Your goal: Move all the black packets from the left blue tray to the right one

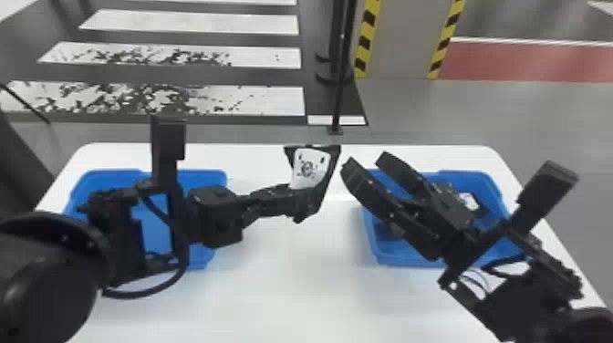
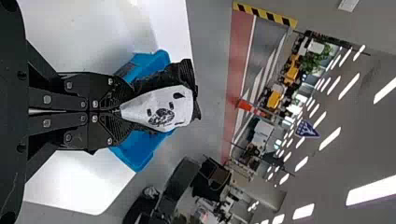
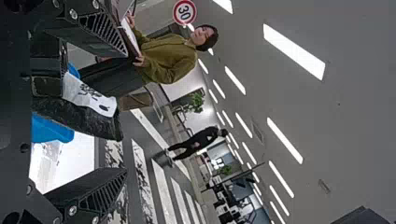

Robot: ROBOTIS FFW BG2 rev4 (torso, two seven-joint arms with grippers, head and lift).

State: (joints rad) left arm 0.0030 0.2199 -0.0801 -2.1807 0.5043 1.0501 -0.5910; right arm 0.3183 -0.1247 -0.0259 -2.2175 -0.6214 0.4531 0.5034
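Over the gap between the trays, my left gripper point(image 1: 288, 200) holds a black packet point(image 1: 321, 195) with a white label. In the left wrist view, the left gripper point(image 2: 120, 111) is shut on the end of that packet point(image 2: 186, 77). My right gripper point(image 1: 367, 164), open, is just right of the packet in the head view. In the right wrist view the packet point(image 3: 77, 116) appears between the spread fingers of the right gripper point(image 3: 125, 112), unpinched. The arm covers much of the left blue tray point(image 1: 214, 179). The right blue tray point(image 1: 483, 182) holds a white-labelled packet point(image 1: 470, 201), partly hidden.
Both trays stand on a white table point(image 1: 292, 283), whose bare middle strip lies between them. Beyond its far edge a thin black pole point(image 1: 338, 100) rises from a base on the floor. Both forearms reach in high over the trays.
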